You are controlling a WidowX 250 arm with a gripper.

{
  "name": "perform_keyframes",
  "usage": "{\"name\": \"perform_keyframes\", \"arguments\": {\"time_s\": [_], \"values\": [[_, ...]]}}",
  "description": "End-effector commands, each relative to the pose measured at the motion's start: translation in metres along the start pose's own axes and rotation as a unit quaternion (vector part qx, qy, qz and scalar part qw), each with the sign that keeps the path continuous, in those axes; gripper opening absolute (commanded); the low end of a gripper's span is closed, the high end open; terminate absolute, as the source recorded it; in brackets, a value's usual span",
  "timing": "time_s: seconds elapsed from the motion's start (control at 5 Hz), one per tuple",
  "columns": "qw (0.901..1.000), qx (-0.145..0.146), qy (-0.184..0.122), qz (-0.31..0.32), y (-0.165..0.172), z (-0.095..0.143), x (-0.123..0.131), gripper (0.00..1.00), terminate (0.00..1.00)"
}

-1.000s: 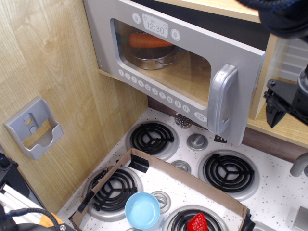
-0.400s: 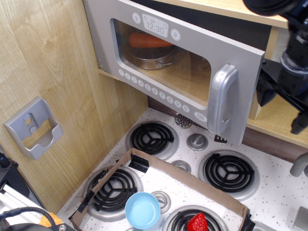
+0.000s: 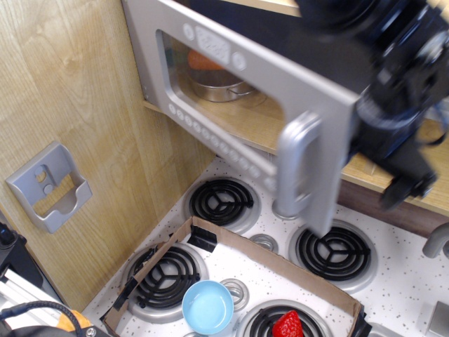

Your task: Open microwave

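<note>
The grey toy microwave [image 3: 231, 77] sits in the wooden cabinet at upper centre. Its windowed door hangs partly open, swung out to the left, and is motion-blurred. The curved silver handle [image 3: 297, 168] is on the door's free edge. My black gripper [image 3: 382, 165] is behind that free edge on the right, pressed close to the back of the door. It is blurred; its fingers look spread, one fingertip [image 3: 403, 188] showing below. Inside the microwave stand a metal pot [image 3: 223, 88] and an orange carrot [image 3: 203, 60].
A small grey holder [image 3: 49, 186] hangs on the left wooden wall. Below is a white stovetop with black burners [image 3: 223, 201]. A cardboard frame [image 3: 280, 263] lies on it, with a blue bowl [image 3: 208, 307] and a red strawberry [image 3: 286, 324] at the front.
The door has swung further open toward the left. My gripper has moved left and down from the right edge to just behind the door's free edge.
</note>
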State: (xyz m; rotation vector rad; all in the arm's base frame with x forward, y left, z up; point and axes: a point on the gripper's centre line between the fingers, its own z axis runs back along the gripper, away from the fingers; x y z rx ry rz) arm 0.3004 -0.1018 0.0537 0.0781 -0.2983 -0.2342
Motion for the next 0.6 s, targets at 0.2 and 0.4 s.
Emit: {"name": "perform_keyframes", "arguments": {"time_s": [0.2, 0.4], "values": [[0.9917, 0.0, -0.025, 0.126, -0.009, 0.006, -0.108, 1.0, 0.0], [0.9907, 0.007, -0.027, 0.133, 0.001, 0.007, -0.127, 1.0, 1.0]]}}
